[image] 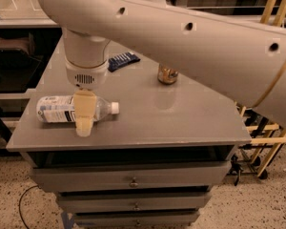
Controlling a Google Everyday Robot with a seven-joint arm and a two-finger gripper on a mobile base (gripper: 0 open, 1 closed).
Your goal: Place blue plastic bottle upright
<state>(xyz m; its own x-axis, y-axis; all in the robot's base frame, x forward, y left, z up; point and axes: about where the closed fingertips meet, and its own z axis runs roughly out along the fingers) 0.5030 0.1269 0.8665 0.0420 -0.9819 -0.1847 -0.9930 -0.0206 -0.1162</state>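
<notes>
The blue plastic bottle [55,109] lies on its side near the front left of the grey cabinet top [181,113], its white cap pointing right. Its label is white and pale blue with dark print. My gripper [84,116] hangs straight down over the middle of the bottle. One cream-coloured finger [85,113] crosses in front of the bottle's body, with its tip close to the front edge of the top. The other finger is hidden behind it.
A brownish-gold can [168,74] stands upright at the back, mostly covered by my arm [190,37]. A dark blue packet [123,60] lies at the back left. Drawers [133,180] sit below the top. Yellow rails [262,142] stand to the right.
</notes>
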